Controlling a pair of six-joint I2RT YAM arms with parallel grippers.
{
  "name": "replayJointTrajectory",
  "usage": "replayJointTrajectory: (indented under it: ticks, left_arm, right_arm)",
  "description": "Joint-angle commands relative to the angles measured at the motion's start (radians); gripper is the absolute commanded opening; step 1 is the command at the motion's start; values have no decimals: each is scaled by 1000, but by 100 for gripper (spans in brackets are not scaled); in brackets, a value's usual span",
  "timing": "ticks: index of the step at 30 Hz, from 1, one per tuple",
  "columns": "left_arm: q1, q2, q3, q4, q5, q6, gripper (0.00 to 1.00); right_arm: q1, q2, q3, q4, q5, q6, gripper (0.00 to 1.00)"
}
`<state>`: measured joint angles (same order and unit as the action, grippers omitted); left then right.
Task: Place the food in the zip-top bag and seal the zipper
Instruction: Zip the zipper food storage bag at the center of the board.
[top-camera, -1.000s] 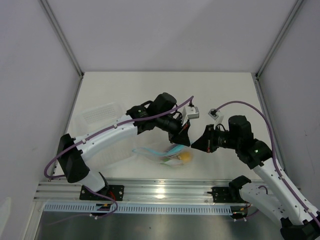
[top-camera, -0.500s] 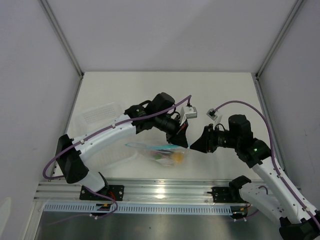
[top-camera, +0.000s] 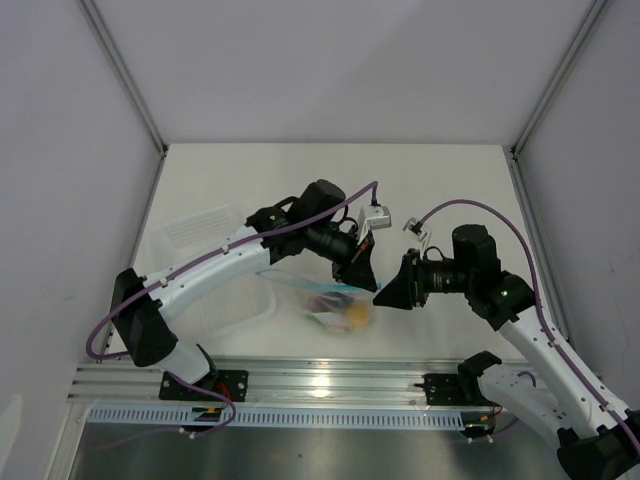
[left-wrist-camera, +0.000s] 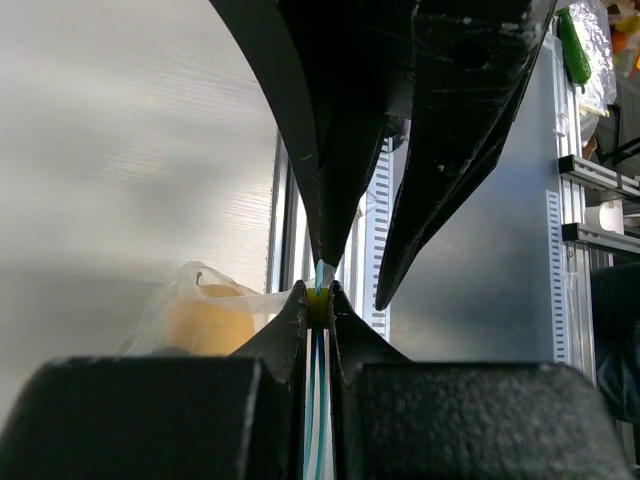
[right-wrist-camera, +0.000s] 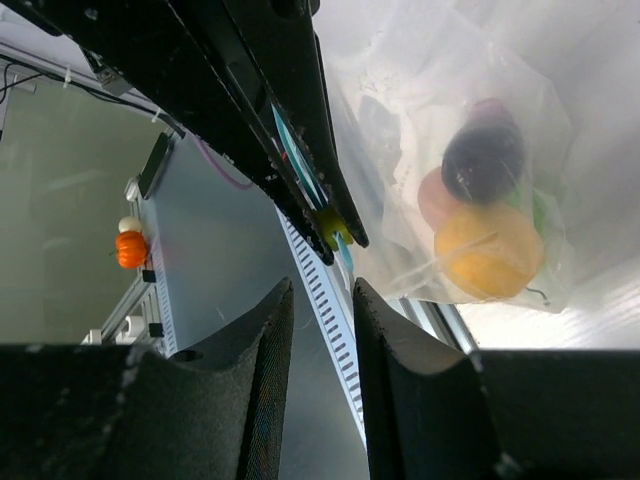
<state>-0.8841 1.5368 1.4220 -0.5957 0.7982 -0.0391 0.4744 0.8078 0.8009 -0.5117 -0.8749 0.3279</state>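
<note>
Left gripper (left-wrist-camera: 318, 298): the jaws are pressing fully together on the light blue zipper strip (left-wrist-camera: 316, 440) of the crinkly clear plastic zip-top bag (top-camera: 298, 288). The strip is running straight between the two pads and is showing just beyond their tips.

Right gripper (right-wrist-camera: 322, 290): the jaws are standing narrowly apart and are holding nothing. The gap is facing the end of the strip, which is lying just at 12 o'clock of the fingertips in the right wrist view; whether they are touching it cannot be told.

Overhead, the bag is sitting at about 6 o'clock of the middle of the white table (top-camera: 450, 190), with the left gripper at its 1 o'clock corner and the right gripper closing on it from 3 o'clock.

Contents: a yellow round toy piece (right-wrist-camera: 490, 250), a dark purple piece (right-wrist-camera: 483, 160), a pink round piece (right-wrist-camera: 432, 200) and a green piece (right-wrist-camera: 541, 213) are bunching together inside the bag, at 5 o'clock of it overhead.

A white perforated plastic basket (top-camera: 203, 228) is sitting at 9 o'clock of the bag, partly under the left arm.
</note>
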Motion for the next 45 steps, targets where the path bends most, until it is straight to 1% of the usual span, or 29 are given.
replayJointTrajectory:
  ticks: [1, 5, 7, 9, 16, 23, 27, 30, 36, 43, 45]
  left_arm:
    - [8, -43, 35, 34, 45, -16, 0]
    - [10, -43, 31, 34, 58, -19, 1]
    - [11, -41, 34, 33, 61, -21, 0]
    - [11, -43, 34, 28, 61, -19, 1]
    - [22, -52, 29, 19, 55, -25, 1]
    - [30, -60, 14, 50, 58, -53, 1]
    - [36, -61, 8, 59, 62, -64, 1]
    - [36, -61, 6, 59, 70, -65, 1]
    - [37, -70, -12, 71, 82, -67, 0]
    - [37, -75, -32, 70, 87, -62, 1]
    - [39, -76, -35, 70, 85, -62, 1]
  right_arm:
    - [1, 10, 17, 68, -49, -9, 33]
    - [1, 33, -6, 125, -70, 0, 31]
    - [3, 53, -12, 151, -79, 6, 25]
    - [3, 63, -20, 165, -90, 10, 24]
    - [3, 74, -25, 161, -105, 0, 23]
    - [1, 59, -46, 162, -95, 19, 22]
    - [4, 44, -61, 167, -82, 37, 27]
    - [3, 36, -75, 189, -67, 49, 26]
    - [3, 51, -85, 282, -52, 102, 22]
    - [3, 77, -65, 299, -65, 99, 19]
    - [3, 80, -62, 311, -72, 108, 14]
